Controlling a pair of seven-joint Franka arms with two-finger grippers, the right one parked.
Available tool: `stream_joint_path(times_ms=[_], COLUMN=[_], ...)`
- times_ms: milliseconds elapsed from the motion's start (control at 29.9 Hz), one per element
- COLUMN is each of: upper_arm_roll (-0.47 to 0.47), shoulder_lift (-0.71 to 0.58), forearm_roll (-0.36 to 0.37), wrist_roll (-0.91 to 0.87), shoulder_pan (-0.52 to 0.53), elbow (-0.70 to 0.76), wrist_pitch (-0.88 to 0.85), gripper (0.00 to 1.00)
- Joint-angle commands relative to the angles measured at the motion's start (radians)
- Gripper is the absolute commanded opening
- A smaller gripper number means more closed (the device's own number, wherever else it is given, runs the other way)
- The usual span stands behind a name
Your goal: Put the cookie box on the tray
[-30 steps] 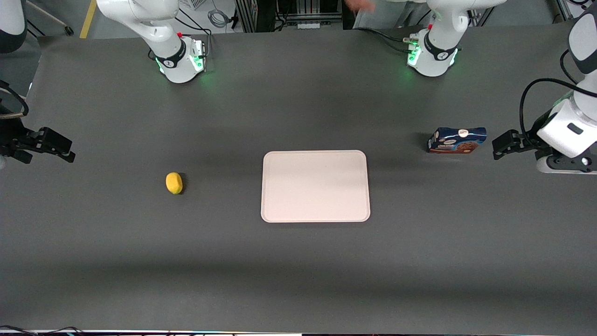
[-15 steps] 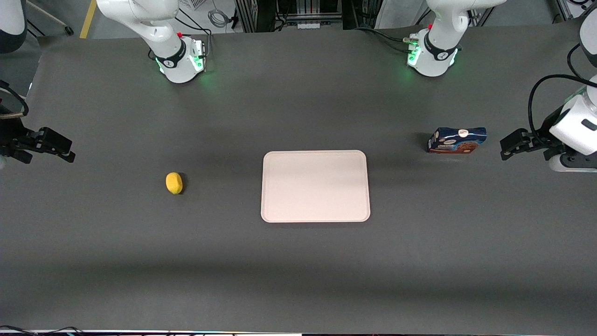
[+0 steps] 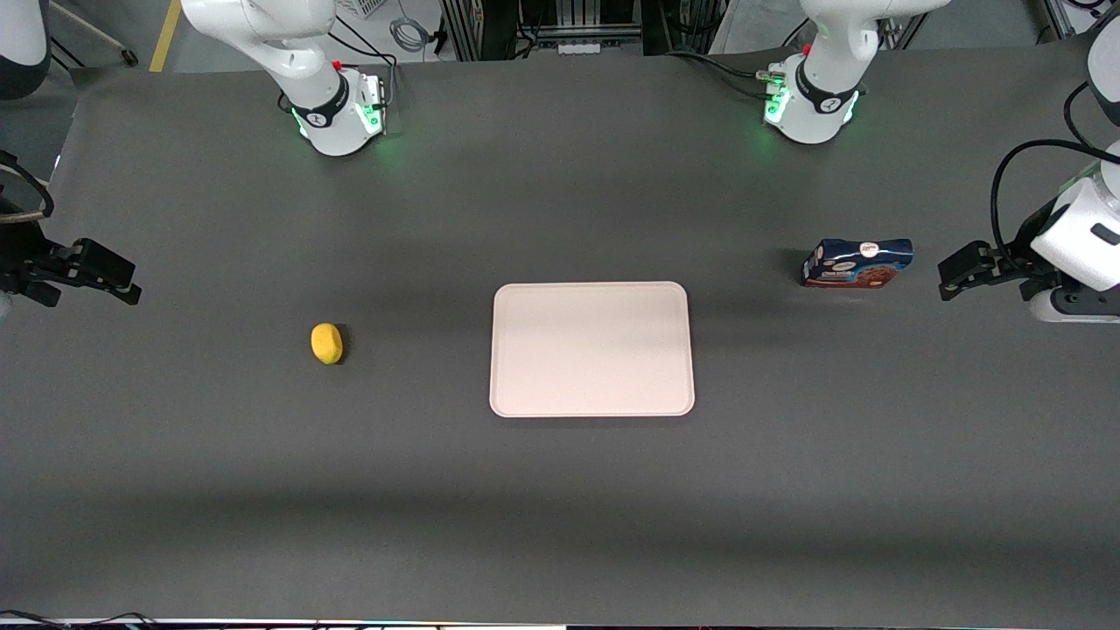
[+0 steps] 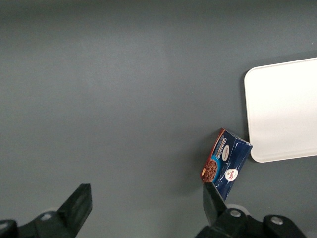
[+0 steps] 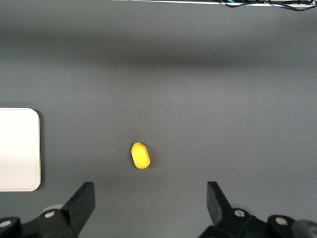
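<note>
The cookie box point(image 3: 857, 262) is a small dark-blue carton with a white round logo and a cookie picture. It stands on the dark table, apart from the tray point(image 3: 591, 348), toward the working arm's end. The tray is large, flat, pale pinkish-white and has nothing on it. My left gripper point(image 3: 958, 267) hovers beside the box, a short gap farther toward the working arm's end. It is open and holds nothing. In the left wrist view the box point(image 4: 227, 163) lies close to one fingertip point(image 4: 212, 197) of the gripper point(image 4: 147, 201), next to a tray corner point(image 4: 285, 109).
A small yellow lemon-like object point(image 3: 326, 342) lies on the table toward the parked arm's end, well apart from the tray; it also shows in the right wrist view point(image 5: 140, 155). The two arm bases point(image 3: 809, 105) stand at the table's edge farthest from the front camera.
Over the last second my left gripper has drawn a little away from the cookie box, toward the working arm's end. The box, tray and lemon have not moved.
</note>
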Motion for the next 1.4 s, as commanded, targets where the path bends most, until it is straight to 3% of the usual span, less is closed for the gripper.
stream_joint_path(times_ms=[0, 301, 501, 835, 1370], upper_arm_roll=[0.014, 0.02, 0.095, 0.123, 0.08], shoulder_lift=[-0.108, -0.108, -0.108, -0.111, -0.119], forearm_roll=[0.005, -0.059, -0.064, -0.093, -0.091], wrist_roll=[0.09, 0.238, 0.31, 0.249, 0.21], shoulder_pan=[-0.005, -0.003, -0.005, -0.005, -0.014], elbow=[-0.187, -0.281, -0.336, -0.403, -0.52], wrist_pitch=[0.118, 0.154, 0.168, 0.192, 0.338], gripper=[1.0, 1.0, 1.0, 1.0, 1.0])
